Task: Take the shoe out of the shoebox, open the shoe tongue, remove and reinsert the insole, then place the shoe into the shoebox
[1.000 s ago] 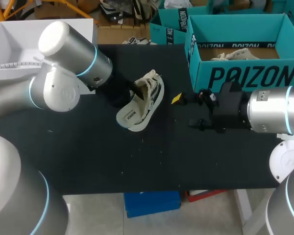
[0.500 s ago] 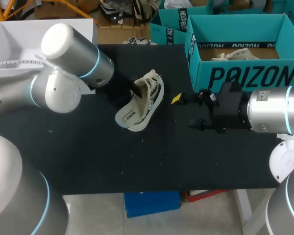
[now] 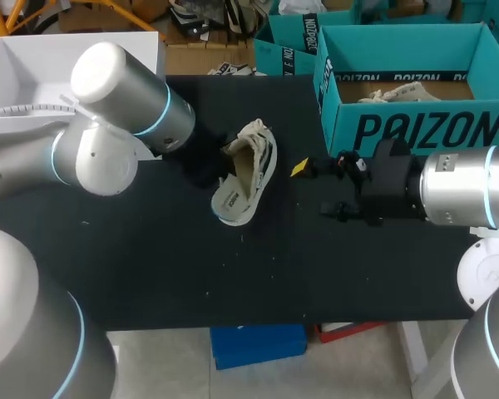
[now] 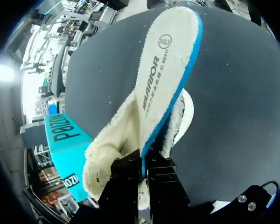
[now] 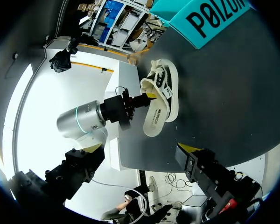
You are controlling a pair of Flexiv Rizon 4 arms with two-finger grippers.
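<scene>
Left pincer (image 4: 143, 163) clamped on one end of the cream, blue-edged foam insole (image 4: 170, 70), partly inside the beige laced shoe (image 3: 251, 162) lying mid-way across the black desk (image 3: 150, 249); slide it along the shoe's length, unbent (right pincer (image 3: 314, 189) wide open, empty)

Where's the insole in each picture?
Head view: the insole sticks out of the shoe, mid-table.
Left wrist view: the insole is clamped in the left gripper, stretching ahead.
Right wrist view: the insole lies ahead of the right gripper, poking from the shoe.
Shared landmark: the teal shoebox.
</scene>
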